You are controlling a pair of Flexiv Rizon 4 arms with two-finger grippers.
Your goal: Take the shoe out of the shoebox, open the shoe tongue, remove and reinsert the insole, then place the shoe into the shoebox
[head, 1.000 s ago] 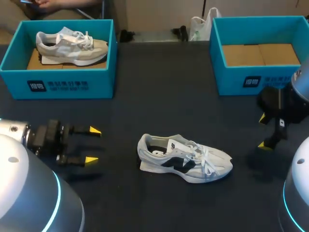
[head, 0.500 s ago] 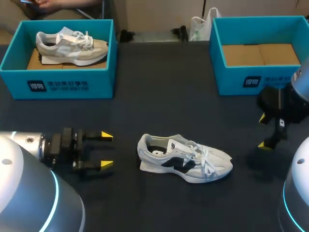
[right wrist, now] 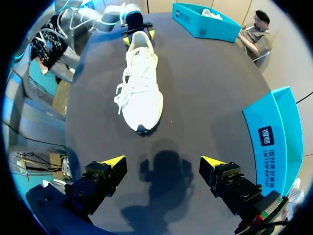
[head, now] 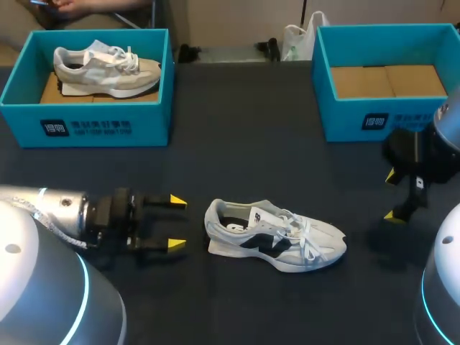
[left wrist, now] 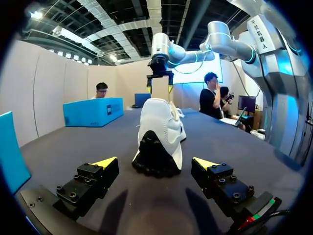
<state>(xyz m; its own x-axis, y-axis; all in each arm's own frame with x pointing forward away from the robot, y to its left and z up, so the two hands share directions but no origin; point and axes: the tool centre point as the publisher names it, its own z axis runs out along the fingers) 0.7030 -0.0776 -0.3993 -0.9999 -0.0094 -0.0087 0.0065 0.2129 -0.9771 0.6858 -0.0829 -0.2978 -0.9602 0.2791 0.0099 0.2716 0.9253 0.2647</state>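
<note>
Closing, head view: left gripper [head: 177,223], spread wide and empty, has slid just short of the heel of the white-and-black mesh sneaker [head: 277,236] on the dark table [head: 237,144]; right gripper [head: 389,195] unmoved, open | left wrist: heel straight ahead, untouched | right wrist: toe well ahead | heel grasp likely next.

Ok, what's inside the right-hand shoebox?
The right-hand shoebox shows only brown cardboard on its floor, no shoe. Its near wall covers the front strip of the floor, so anything low there would be hidden.
</note>
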